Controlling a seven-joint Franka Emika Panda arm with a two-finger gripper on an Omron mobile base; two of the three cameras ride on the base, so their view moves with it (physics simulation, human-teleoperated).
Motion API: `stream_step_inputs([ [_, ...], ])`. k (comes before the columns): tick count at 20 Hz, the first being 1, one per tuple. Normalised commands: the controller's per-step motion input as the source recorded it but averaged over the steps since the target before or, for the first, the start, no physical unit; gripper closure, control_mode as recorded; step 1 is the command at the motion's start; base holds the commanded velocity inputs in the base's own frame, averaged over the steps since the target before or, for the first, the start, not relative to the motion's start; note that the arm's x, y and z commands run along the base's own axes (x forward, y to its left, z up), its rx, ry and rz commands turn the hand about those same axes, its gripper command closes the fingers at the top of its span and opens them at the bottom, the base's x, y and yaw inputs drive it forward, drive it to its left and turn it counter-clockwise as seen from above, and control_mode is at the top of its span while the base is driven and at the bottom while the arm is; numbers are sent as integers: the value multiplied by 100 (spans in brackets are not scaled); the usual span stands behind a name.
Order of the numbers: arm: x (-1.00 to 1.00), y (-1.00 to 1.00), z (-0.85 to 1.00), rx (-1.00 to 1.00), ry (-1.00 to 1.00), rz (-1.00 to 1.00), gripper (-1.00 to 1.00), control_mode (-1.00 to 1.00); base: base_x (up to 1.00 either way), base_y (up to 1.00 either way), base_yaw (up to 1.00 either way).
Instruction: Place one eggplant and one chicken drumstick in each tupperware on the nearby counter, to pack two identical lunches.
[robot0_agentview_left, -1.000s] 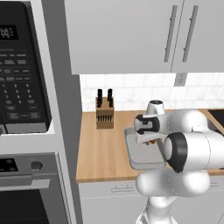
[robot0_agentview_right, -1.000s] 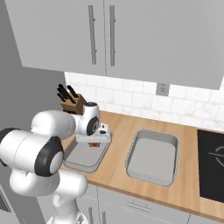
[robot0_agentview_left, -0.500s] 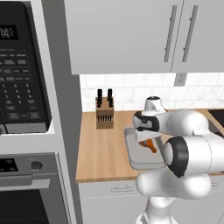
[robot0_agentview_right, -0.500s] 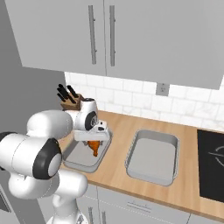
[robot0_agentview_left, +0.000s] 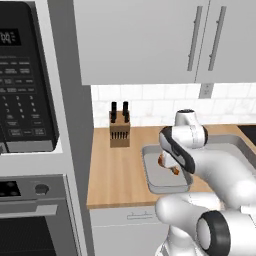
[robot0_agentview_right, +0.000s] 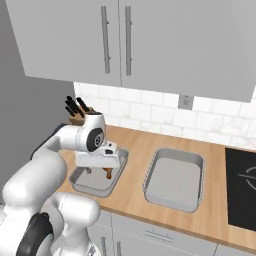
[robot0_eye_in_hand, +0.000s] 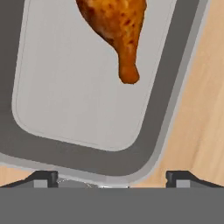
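Hand view: pincer gapes wide, holding nothing, above 1 drumstick lying in the left tray; second tray sits beside it on the tabletop.

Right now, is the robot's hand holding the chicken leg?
No. The end effector is open and holds nothing; the chicken drumstick lies in the tupperware.
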Motion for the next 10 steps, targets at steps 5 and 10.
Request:
stream_step_inputs([
  [5,-96,0,43,0,-5,-12,-100,-100,0,0,0],
  [10,-38,8,100,0,-14,-8,-100,-100,0,0,0],
])
